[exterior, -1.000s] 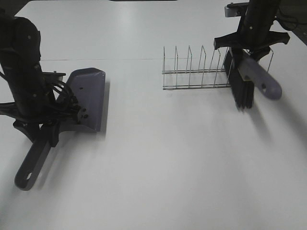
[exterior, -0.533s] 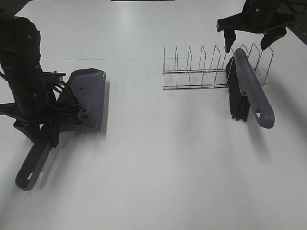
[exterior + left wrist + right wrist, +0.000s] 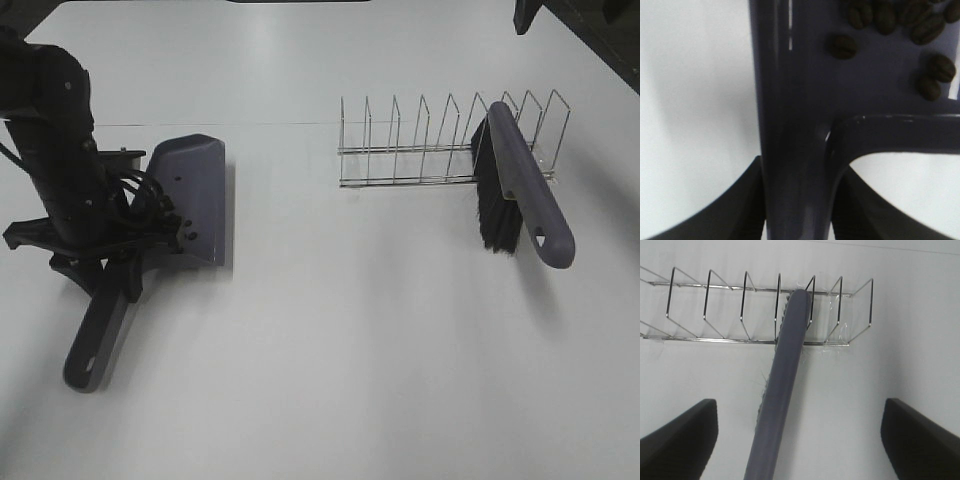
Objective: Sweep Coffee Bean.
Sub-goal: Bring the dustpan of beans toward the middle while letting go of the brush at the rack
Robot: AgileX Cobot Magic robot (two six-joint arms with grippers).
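Looks like a robot test bench in a lab rather than a home. Plain white counter [image 3: 350, 350], bare and evenly lit, with no kitchen fittings or furniture around it. Black robot arm [image 3: 60, 150] with loose cabling standing on it. Only a few staged props: wire rack [image 3: 420, 140], purple brush [image 3: 525, 190], purple dustpan [image 3: 190, 200].

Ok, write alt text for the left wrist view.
Close-up of the purple dustpan, its handle clamped between the left gripper's dark fingers. Several dark coffee beans lie on the pan's surface. The white table shows on either side.
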